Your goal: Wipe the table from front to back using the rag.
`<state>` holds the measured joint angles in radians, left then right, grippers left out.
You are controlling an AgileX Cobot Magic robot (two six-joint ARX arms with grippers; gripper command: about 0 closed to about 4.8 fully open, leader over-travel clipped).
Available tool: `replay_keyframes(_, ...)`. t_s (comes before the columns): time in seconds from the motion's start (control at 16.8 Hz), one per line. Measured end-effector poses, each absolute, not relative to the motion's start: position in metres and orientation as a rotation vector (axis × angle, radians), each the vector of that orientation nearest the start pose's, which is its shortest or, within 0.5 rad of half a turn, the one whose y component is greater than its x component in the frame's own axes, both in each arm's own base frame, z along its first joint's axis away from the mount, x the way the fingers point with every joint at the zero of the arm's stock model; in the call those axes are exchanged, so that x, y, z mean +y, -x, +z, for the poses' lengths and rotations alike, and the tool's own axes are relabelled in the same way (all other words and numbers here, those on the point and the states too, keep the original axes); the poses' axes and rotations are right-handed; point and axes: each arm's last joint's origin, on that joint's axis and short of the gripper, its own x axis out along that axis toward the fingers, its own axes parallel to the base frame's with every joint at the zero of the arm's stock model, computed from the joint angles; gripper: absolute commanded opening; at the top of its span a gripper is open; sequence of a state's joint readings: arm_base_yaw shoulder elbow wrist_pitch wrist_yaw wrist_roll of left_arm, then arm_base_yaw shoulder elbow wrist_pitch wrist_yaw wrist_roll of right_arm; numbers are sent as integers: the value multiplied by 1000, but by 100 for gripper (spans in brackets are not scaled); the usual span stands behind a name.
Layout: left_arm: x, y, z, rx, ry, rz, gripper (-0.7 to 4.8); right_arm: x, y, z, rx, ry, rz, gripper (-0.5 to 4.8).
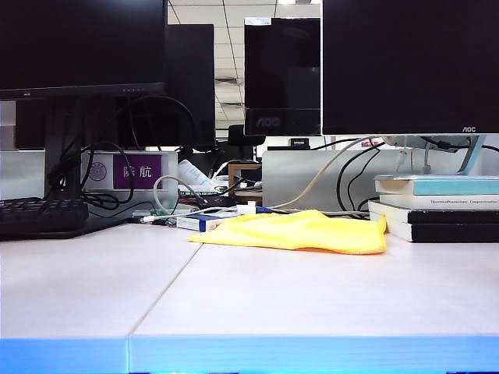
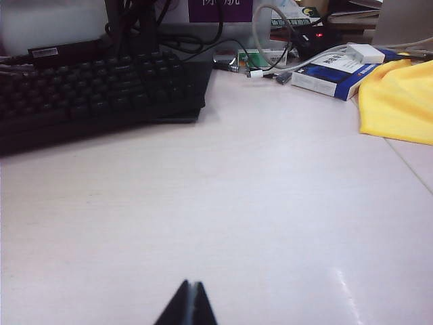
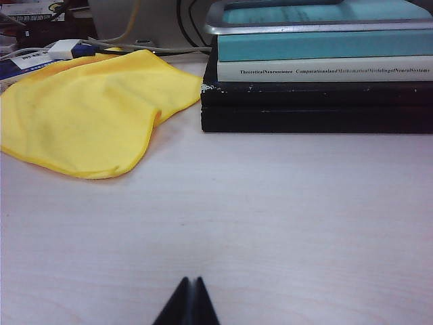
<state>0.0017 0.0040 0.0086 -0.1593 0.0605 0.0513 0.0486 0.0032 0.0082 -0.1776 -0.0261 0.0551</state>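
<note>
progress: not started | rag (image 1: pixel 300 231) lies loose mid-frame in exterior view, far side of table (image 1: pixel 234 304), beside books (image 1: pixel 437 206) | left gripper (image 2: pixel 187 305) fingers together, empty, low over bare table | right gripper (image 3: pixel 188 302) same | left: grab rag, wipe

Front of table (image 1: pixel 312 304): wide open, bare pale surface right up to the rag (image 1: pixel 300 231).
Left side: black keyboard (image 2: pixel 95 88) blocks the back-left corner; cables (image 2: pixel 270 40) tangle behind it.
Right side: stack of books (image 3: pixel 318 81) walls off the far right, touching the rag's edge.
Back: a blue box (image 2: pixel 335 71), wires and monitors (image 1: pixel 405 66) crowd the rear.
Left gripper (image 2: pixel 188 308): closed tight, low over clear table.
Right gripper (image 3: pixel 188 305): pinched together too, open surface ahead.
</note>
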Motion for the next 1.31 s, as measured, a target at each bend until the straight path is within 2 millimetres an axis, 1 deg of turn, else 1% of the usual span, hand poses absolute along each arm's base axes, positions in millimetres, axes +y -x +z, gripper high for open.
replay_keyframes(0.24, -2, -96, 151, 153, -46, -63, -4, 5, -96, 149, 175, -57, 69, -1)
replay_keyframes(0.36, -2, -96, 151, 147, -20, -60, -4, 5, -96, 153, 140, -138, 65, -1)
replay_keyframes(0.42, -2, -96, 155, 133, 33, -57, -4, 5, -96, 158, 109, -184, 57, -2)
replay_keyframes(0.48, -2, -94, 168, 86, 73, -55, -4, 4, -94, 172, 69, -219, 30, -2)
replay_keyframes(0.54, -1, -92, 183, 28, 93, -41, -4, 3, -91, 189, 12, -228, 9, -2)
replay_keyframes(0.65, -1, -88, 216, -47, 109, -24, -4, 2, -86, 215, -65, -233, -32, -2)
replay_keyframes(0.83, 0, -94, 255, -33, 111, -23, -4, 0, -87, 255, -86, -200, -75, -1)
replay_keyframes(0.89, -1, -100, 272, -26, 109, -24, -4, 1, -89, 268, -85, -174, -77, -1)
replay_keyframes(0.95, -1, -106, 290, -27, 102, -24, -4, 1, -94, 283, -85, -153, -77, -1)
replay_keyframes(1.07, -1, -118, 320, -36, 69, -46, -4, 2, -106, 310, -76, -142, -53, -1)
replay_keyframes(1.19, -3, -131, 351, -52, 57, -102, -4, 5, -126, 336, -61, -137, -6, -1)
replay_keyframes(1.25, -4, -137, 362, -50, 54, -134, -4, 6, -137, 344, -46, -136, 22, -1)
replay_keyframes(1.31, -5, -144, 378, -38, 53, -174, -4, 9, -154, 353, -21, -134, 60, -1)
